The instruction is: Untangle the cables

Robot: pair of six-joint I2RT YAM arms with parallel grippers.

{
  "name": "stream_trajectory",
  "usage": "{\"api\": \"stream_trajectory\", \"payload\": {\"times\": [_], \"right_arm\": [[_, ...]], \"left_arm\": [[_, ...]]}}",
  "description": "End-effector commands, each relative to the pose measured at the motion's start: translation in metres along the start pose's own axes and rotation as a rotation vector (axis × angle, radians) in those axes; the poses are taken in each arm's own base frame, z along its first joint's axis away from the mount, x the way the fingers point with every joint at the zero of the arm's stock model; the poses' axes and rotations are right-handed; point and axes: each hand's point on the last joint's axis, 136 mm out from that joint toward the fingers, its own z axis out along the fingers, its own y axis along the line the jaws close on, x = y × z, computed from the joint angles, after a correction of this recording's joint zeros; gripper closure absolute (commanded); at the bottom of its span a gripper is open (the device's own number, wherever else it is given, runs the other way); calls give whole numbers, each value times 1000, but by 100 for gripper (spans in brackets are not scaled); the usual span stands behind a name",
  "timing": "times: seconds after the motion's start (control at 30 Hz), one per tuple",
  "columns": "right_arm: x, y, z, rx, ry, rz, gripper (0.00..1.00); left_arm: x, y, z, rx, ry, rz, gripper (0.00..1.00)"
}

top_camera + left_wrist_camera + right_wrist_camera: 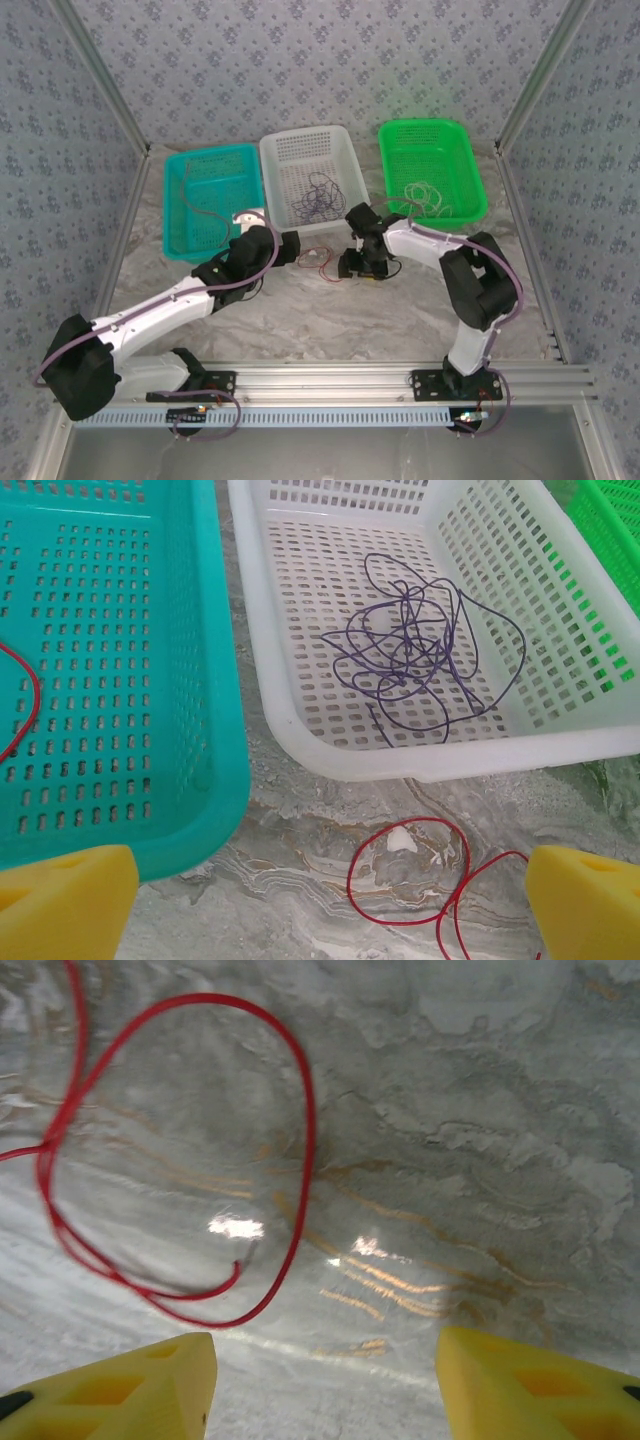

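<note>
A thin red cable (325,262) lies in loose loops on the marbled table, between my two grippers. In the left wrist view its loop (419,819) lies on the table ahead of my left gripper (325,920), which is wide open and holds nothing. My right gripper (325,1380) is open just above the table, its yellow fingers (120,1390) apart, and the red loop (308,1140) and its free end lie ahead of them. A dark purple cable (400,655) is tangled in the white basket (345,150). A whitish cable (428,195) lies in the green basket (470,170).
A teal basket (240,165) at the back left holds another red wire (35,695). The three baskets stand side by side along the back. Patterned walls and metal posts close in both sides. An aluminium rail (330,385) runs along the near edge.
</note>
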Motion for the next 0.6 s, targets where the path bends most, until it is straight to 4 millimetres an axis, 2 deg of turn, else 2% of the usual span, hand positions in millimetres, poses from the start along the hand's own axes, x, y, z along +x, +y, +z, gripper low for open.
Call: {"api": "stream_trajectory", "payload": {"times": [0.0,0.1,0.17,0.23,0.3,0.43,0.47,0.57], "right_arm": [[0,-6,12,55,20,25,42],[5,-15,21,95,42,18,55],[6,-19,20,111,28,14,75],[4,-21,12,118,-10,7,91],[1,-23,-2,127,-63,-4,100],[-4,-30,-35,148,-180,2,100],[-5,-30,-40,143,-192,6,97],[-3,-15,-41,67,-165,32,57]], "left_arm": [[-7,0,-5,14,-34,-4,1],[-8,2,-6,8,-40,-4,0],[-9,4,-7,5,-46,-6,0],[-10,4,-8,3,-50,-5,1],[-10,4,-8,5,-49,-1,1],[-8,1,-5,14,-41,2,1],[-8,-1,-4,18,-39,3,0],[-7,-5,0,29,-32,2,1]]}}
